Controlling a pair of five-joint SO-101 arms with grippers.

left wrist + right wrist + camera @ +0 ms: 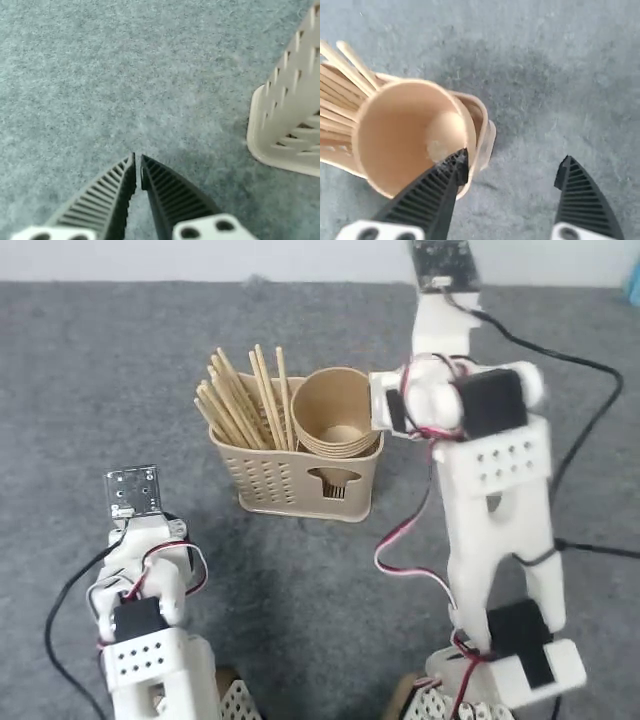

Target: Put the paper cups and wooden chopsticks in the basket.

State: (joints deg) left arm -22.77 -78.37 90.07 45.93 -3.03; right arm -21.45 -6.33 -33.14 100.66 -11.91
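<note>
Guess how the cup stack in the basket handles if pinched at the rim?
Probably light and crushable: the paper cups look thin-walled, so a hard rim pinch may dent them. Nested, the top one might lift alone. The perforated basket looks light too and could slide on the carpet.

Above basket [290, 485] rim, chopsticks [240, 405] fan out; cups [335, 415] fill other half, right gripper [512, 162] close over them; carpet [330, 580] around open.
</note>
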